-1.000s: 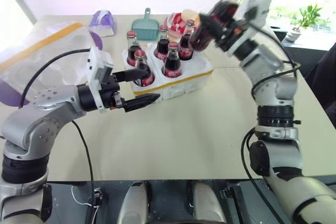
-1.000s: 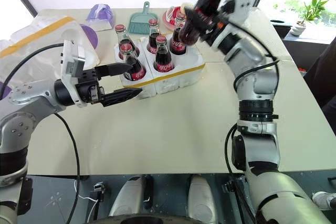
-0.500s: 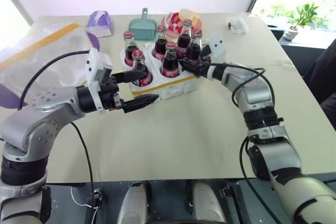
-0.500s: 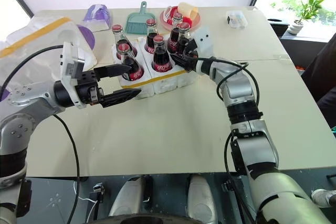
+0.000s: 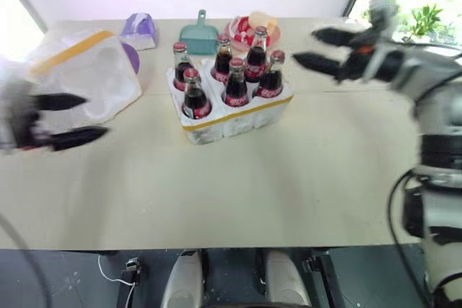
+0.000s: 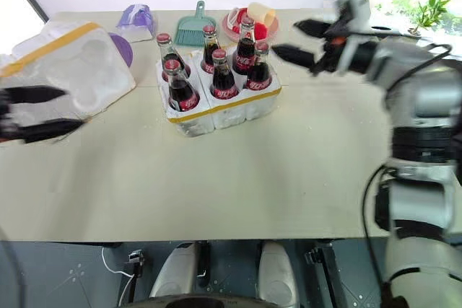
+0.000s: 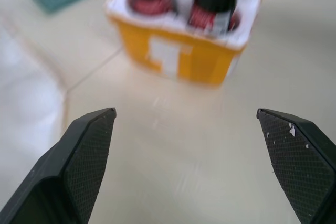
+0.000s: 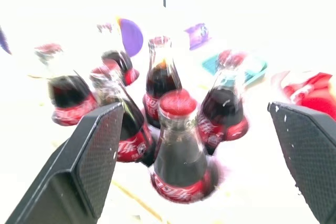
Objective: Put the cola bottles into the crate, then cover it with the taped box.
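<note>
Jaws agape on both arms, flanking the crate (image 5: 238, 117).

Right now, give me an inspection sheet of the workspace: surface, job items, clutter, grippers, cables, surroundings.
Surface: beige table, bare near the front edge.
Job's things: six cola bottles standing in the crate; taped box lying at the robot's left, hollows showing, not on the crate.
Clutter: teal dustpan, purple item, red plate behind the crate.
Grippers: left gripper open, empty; right gripper open, empty, beside the bottles.
Cables: black cable along the right arm.
Surroundings: potted plant, bright windows.
</note>
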